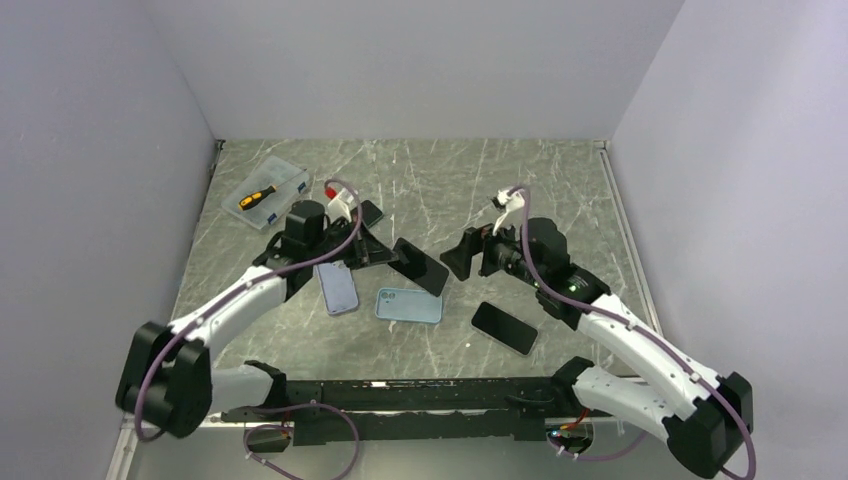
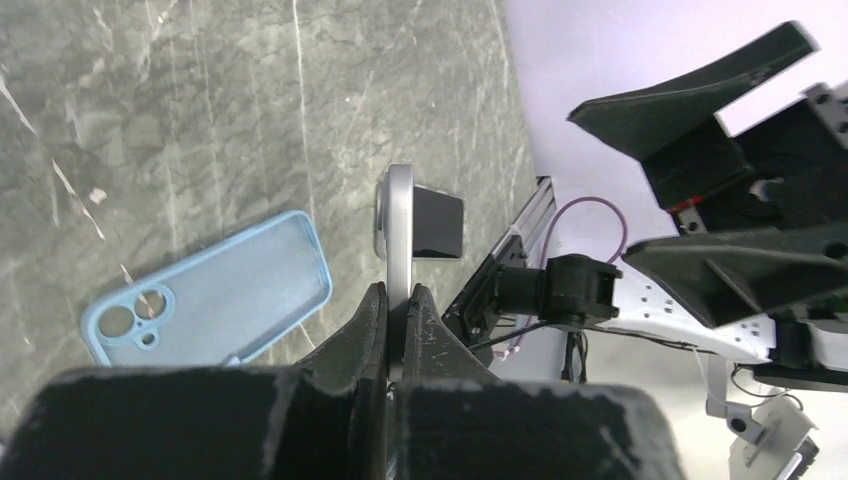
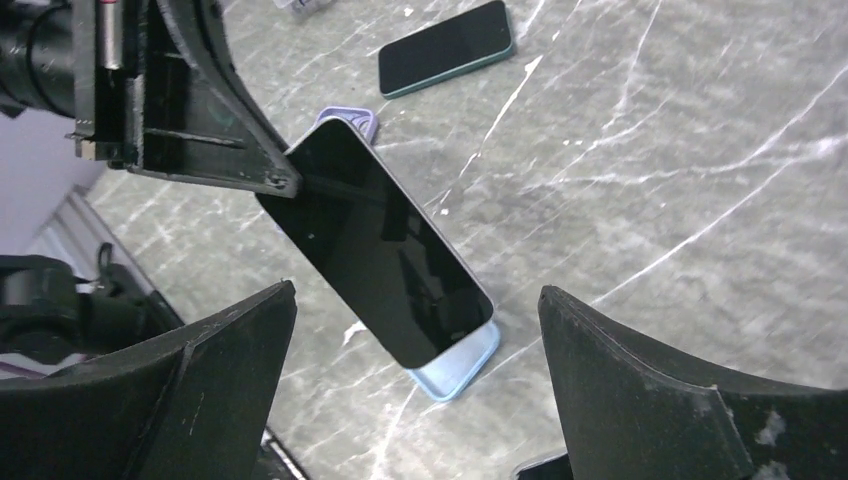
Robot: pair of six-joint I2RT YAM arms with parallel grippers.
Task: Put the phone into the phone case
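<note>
My left gripper is shut on a black-screened phone and holds it above the table. In the left wrist view the phone stands edge-on between the shut fingers. An empty light blue phone case lies flat on the table just below it, and shows in the left wrist view and the right wrist view. My right gripper is open and empty, facing the phone's free end. In the right wrist view the phone hangs ahead of the wide-open right gripper.
A purple case lies left of the blue case. A second black phone lies at front right, and another phone lies farther back. A clear toolbox with a screwdriver sits at back left. Walls enclose the table.
</note>
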